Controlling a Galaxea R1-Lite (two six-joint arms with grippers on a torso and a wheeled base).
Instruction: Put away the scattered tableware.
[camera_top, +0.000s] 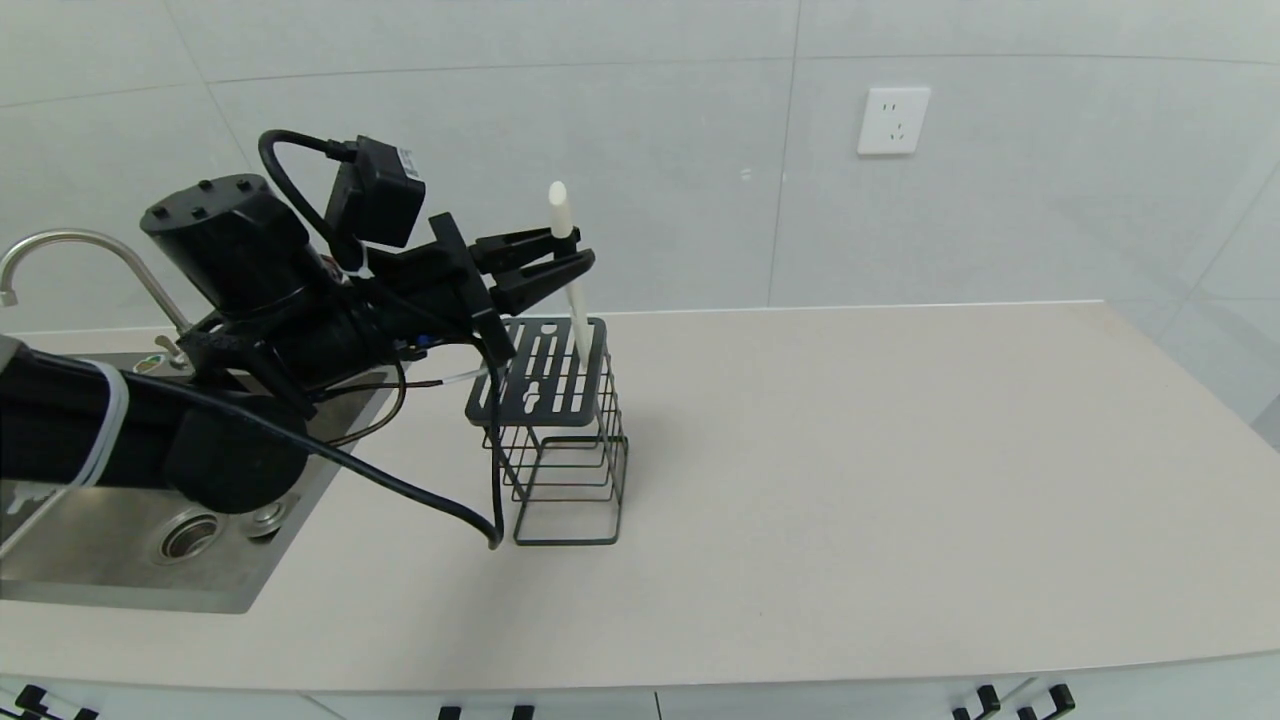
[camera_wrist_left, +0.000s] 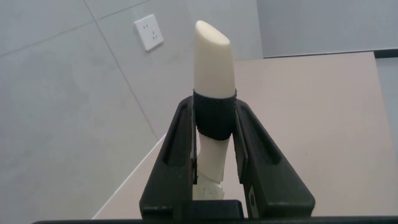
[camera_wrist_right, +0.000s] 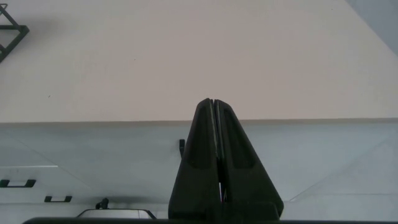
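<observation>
A cream-handled utensil (camera_top: 566, 262) stands upright with its lower end down through the slotted lid of a black wire rack (camera_top: 560, 440) on the counter. My left gripper (camera_top: 570, 258) is shut on the utensil's handle, just above the rack. In the left wrist view the cream handle (camera_wrist_left: 213, 68) rises between the two black fingers (camera_wrist_left: 177, 149). My right gripper (camera_wrist_right: 214, 109) is shut with nothing in it, hanging past the counter's front edge.
A steel sink (camera_top: 130, 540) with a curved tap (camera_top: 70, 250) lies at the counter's left end. A wall socket (camera_top: 893, 120) is on the tiled wall behind. The beige counter (camera_top: 900, 450) stretches bare to the right of the rack.
</observation>
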